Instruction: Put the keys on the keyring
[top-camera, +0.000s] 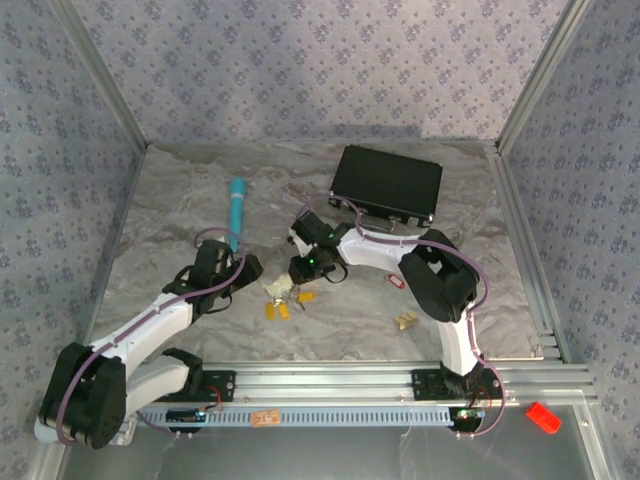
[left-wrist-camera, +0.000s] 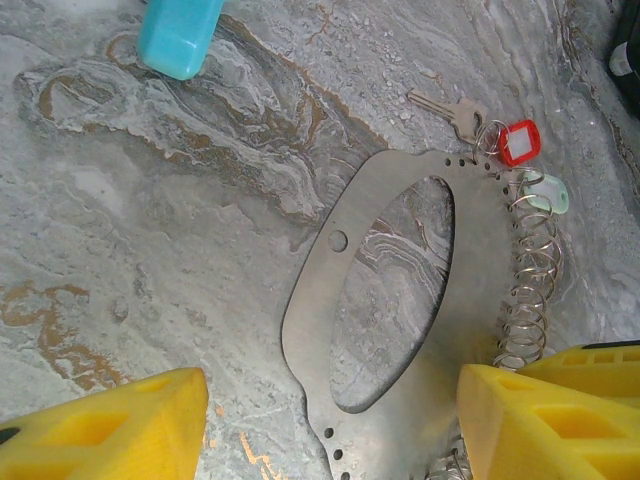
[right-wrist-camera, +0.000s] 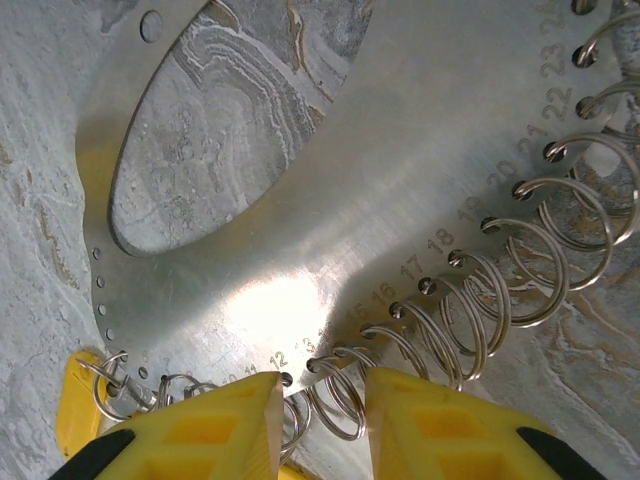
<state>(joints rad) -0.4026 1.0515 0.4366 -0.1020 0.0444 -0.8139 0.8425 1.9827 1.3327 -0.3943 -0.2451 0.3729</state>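
Observation:
The keyring (left-wrist-camera: 480, 290) is a flat silvery plate with an oval opening, lying on the marbled table. Small wire split rings (right-wrist-camera: 530, 270) hang from numbered holes along its edge. A brass key (left-wrist-camera: 455, 110) with a red tag (left-wrist-camera: 518, 140) and a whitish tag (left-wrist-camera: 550, 193) sit at its far end. Yellow-tagged keys (top-camera: 276, 310) lie near the plate. My left gripper (left-wrist-camera: 320, 430) is open and is held above the table beside the plate. My right gripper (right-wrist-camera: 320, 425) is open over the plate's edge. One split ring (right-wrist-camera: 340, 405) stands in its gap, and a yellow tag (right-wrist-camera: 78, 395) shows beside its left finger.
A teal tube (top-camera: 237, 208) lies left of centre on the table. A black case (top-camera: 387, 184) stands at the back. A red-and-white tag (top-camera: 392, 281) and a yellowish piece (top-camera: 405, 320) lie to the right. A red object (top-camera: 543, 417) sits past the front rail.

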